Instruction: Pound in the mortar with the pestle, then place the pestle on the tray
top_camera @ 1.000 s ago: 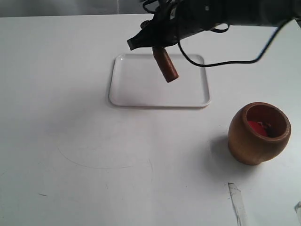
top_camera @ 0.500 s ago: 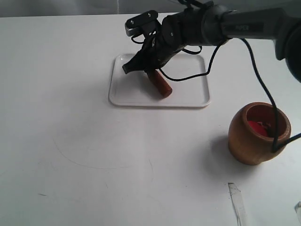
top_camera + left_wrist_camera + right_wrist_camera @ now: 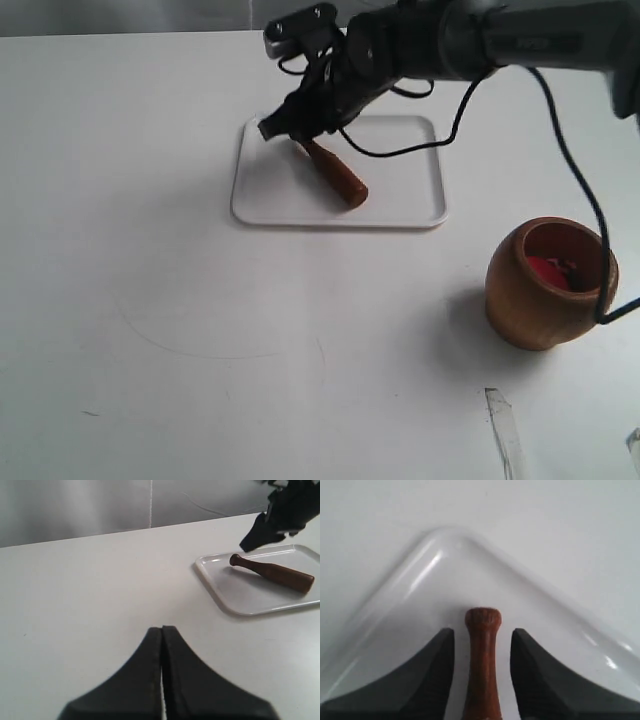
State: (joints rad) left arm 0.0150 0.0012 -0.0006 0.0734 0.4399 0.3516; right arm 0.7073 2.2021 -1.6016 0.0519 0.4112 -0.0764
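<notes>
The reddish-brown pestle lies flat on the white tray, its knobbed handle toward the tray's far left corner; it also shows in the left wrist view and the right wrist view. My right gripper hovers over the handle end, open, its fingers standing apart on either side of the handle without touching it. The light-brown mortar stands at the right with something red inside. My left gripper is shut on nothing, over bare table, left of the tray.
A clear plastic strip lies near the front edge at the right. The right arm's black cable hangs above the mortar. The table is white.
The right gripper lowered the pestle onto the tray, laid it flat and let go; its jaws now stand open and slightly raised above the handle. The left gripper is still shut and has not moved.
</notes>
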